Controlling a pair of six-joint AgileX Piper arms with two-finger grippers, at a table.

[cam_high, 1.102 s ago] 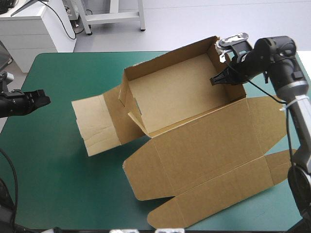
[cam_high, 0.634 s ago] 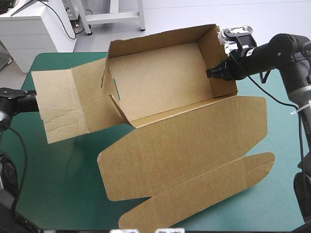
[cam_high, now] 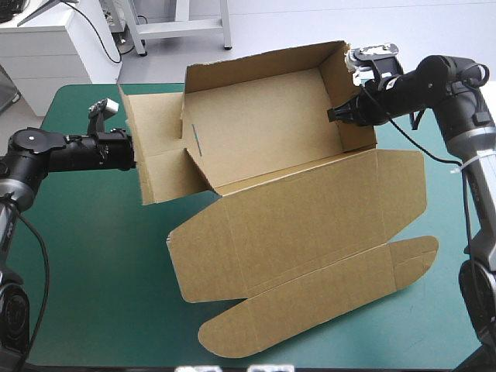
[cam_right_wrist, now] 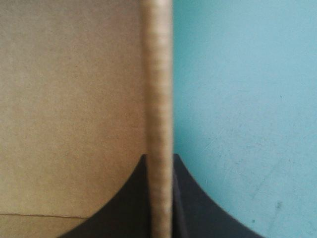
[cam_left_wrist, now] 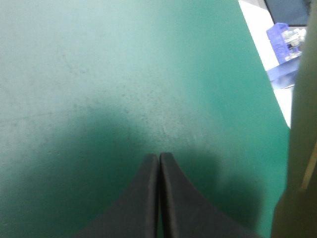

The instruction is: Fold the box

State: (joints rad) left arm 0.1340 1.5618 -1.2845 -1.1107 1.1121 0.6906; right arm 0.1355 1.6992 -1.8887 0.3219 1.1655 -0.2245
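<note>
Overhead, box: the brown box (cam_high: 263, 132) sits around the middle of the teal-green surface (cam_high: 85, 263), its tray part tipped up with walls raised and its lid panel (cam_high: 310, 225) spread out toward your near edge
Overhead, right claw: the right claw (cam_high: 335, 114) pinches the end wall (cam_high: 355, 93) at the tray's right end, one finger inside and one outside
Overhead, left claw: the left claw (cam_high: 128, 151) reaches in level to the loose side flap (cam_high: 155, 155) at the tray's left end; from here you cannot tell whether it touches the board
Left wrist, claw: pressed together into one point with nothing between, the surface ahead of it
Left wrist, board: a pale strip of board stands beside the claw, not between its fingers
Right wrist, claw: the black fingers (cam_right_wrist: 189, 213) are all but closed on the end wall's cut edge, which runs straight ahead between them, with the tray's inside on one side and the surface on the other
Handling, judged: expect a light sheet, stiff within each panel but floppy at every crease, so one pinch likely lets the rest swing and sag; the smooth board may slip, and its thin edge may crush under a hard squeeze
Where to hold, judged: bite deep over a wall's edge close to a corner or crease, and push flaps with the pressed-together claw near their fold line rather than at the free tip
</note>
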